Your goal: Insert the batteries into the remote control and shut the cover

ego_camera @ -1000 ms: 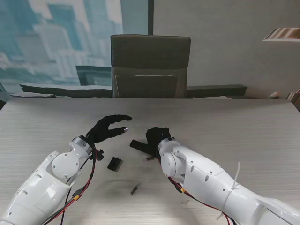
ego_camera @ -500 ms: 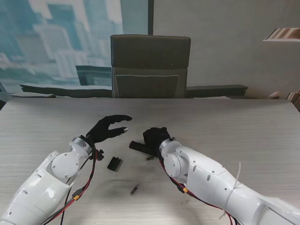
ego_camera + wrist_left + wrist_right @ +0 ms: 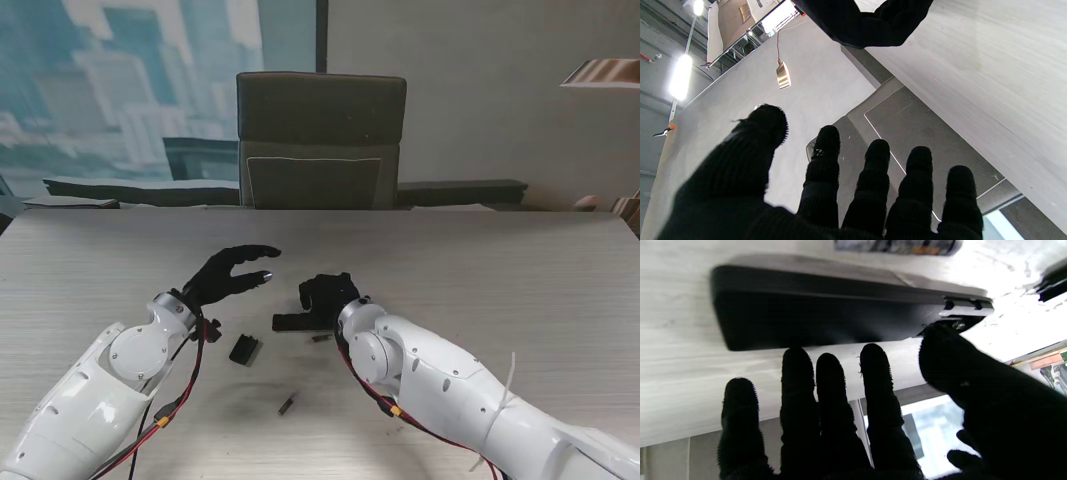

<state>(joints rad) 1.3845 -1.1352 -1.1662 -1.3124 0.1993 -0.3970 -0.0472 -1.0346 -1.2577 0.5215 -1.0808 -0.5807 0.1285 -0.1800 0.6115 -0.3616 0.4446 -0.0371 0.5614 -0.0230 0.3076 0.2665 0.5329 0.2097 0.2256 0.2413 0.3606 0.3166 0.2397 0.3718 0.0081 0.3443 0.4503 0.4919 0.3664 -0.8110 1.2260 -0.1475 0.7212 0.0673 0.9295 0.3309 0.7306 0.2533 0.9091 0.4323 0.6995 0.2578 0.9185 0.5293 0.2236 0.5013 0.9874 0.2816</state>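
The black remote (image 3: 291,322) lies flat on the table, its left end poking out from under my right hand (image 3: 326,294). In the right wrist view the remote (image 3: 826,320) is a long dark bar. The fingers (image 3: 873,380) stretch out apart alongside it, and the thumb touches its notched end. A small dark cover (image 3: 243,349) lies to the left, nearer to me. One battery (image 3: 287,404) lies nearer still; another (image 3: 320,338) rests just by the remote. My left hand (image 3: 232,272) hovers open to the left, fingers spread, holding nothing.
A dark office chair (image 3: 320,140) stands behind the table's far edge. The left wrist view shows the right hand (image 3: 867,23) close ahead of the left fingers. Bare wood-grain table top (image 3: 520,280) stretches to the right.
The remote has swung round under my right hand and now lies more level, sticking out further left. The right hand shifted slightly left and nearer to me. The left hand stayed still.
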